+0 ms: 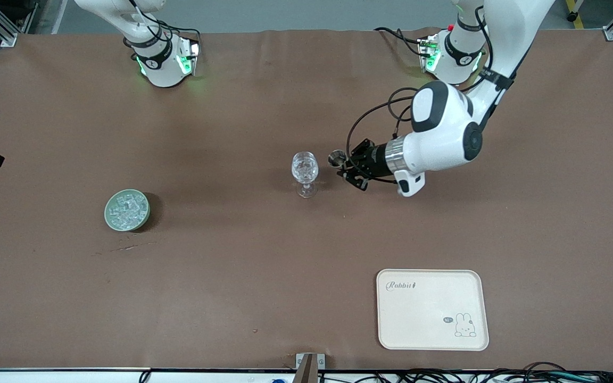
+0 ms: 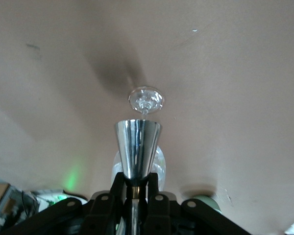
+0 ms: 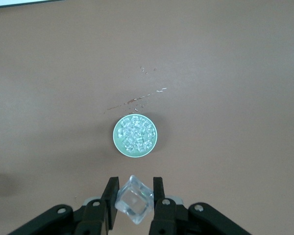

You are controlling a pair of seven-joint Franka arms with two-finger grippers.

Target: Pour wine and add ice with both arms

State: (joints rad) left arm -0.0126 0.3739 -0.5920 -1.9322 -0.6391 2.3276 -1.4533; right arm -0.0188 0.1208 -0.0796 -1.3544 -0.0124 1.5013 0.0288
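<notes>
A clear stemmed glass (image 1: 305, 169) stands mid-table; in the left wrist view its foot (image 2: 146, 100) shows past the cup. My left gripper (image 1: 350, 169) (image 2: 136, 183) is shut on the waist of a shiny steel measuring cup (image 1: 337, 157) (image 2: 137, 147), held on its side, its mouth next to the glass's bowl. My right gripper (image 3: 134, 192) is at the far left edge of the front view; it is shut on one clear ice cube (image 3: 134, 199), high over a green bowl (image 1: 127, 210) (image 3: 134, 135) full of ice cubes.
A cream tray (image 1: 431, 308) with a rabbit print lies near the front camera, toward the left arm's end. Small scuff marks (image 1: 125, 247) sit on the brown table cover just nearer the camera than the bowl.
</notes>
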